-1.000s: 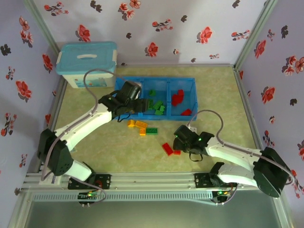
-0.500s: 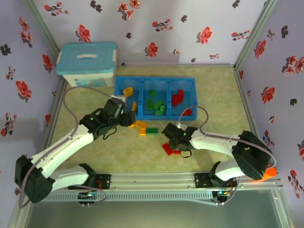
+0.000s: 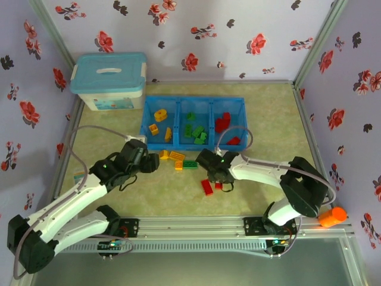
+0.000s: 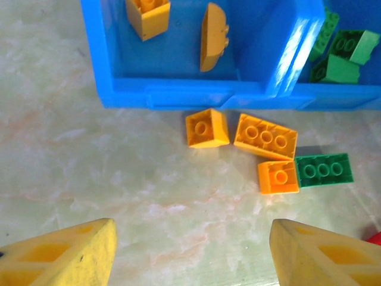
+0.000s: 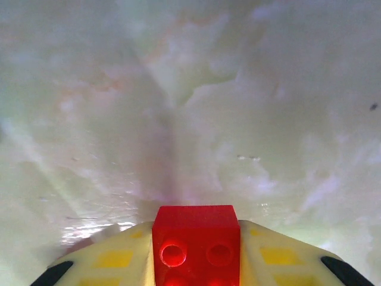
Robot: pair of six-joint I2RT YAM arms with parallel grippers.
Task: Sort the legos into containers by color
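The pale marbled table point(image 3: 274, 119) takes up the floor of the flowered enclosure. At its far left stands a white storage box point(image 3: 109, 83) with a pale-blue lid. Just right of the box, along the far middle, lies the long blue tray point(image 3: 196, 99), its three containers side by side. The left one holds orange-yellow legos point(image 3: 159, 114), the middle one green legos point(image 3: 195, 132) and the right one red legos point(image 3: 223, 122).

The left arm point(image 3: 71, 205) reaches from the near left toward the centre, and the right arm point(image 3: 265, 168) bends in from the near right. The left gripper point(image 4: 190, 256) hangs on the near side of the tray's left compartment, its jaws spread wide with nothing between them. The right gripper point(image 5: 195, 253) sits low over the middle of the table, its yellow pads point(image 5: 113, 259) pinching a red brick point(image 5: 195, 235). Whether that brick is clear of the surface I cannot tell.

A small orange object point(image 3: 331, 216) lies at the near right, by the rail.

Just near of the tray, three loose orange-yellow bricks point(image 4: 266, 137) cluster on the table. A green brick point(image 4: 324, 170) touches the right side of the smallest. A long red brick point(image 3: 207, 187) lies beside the right gripper, on its near left.
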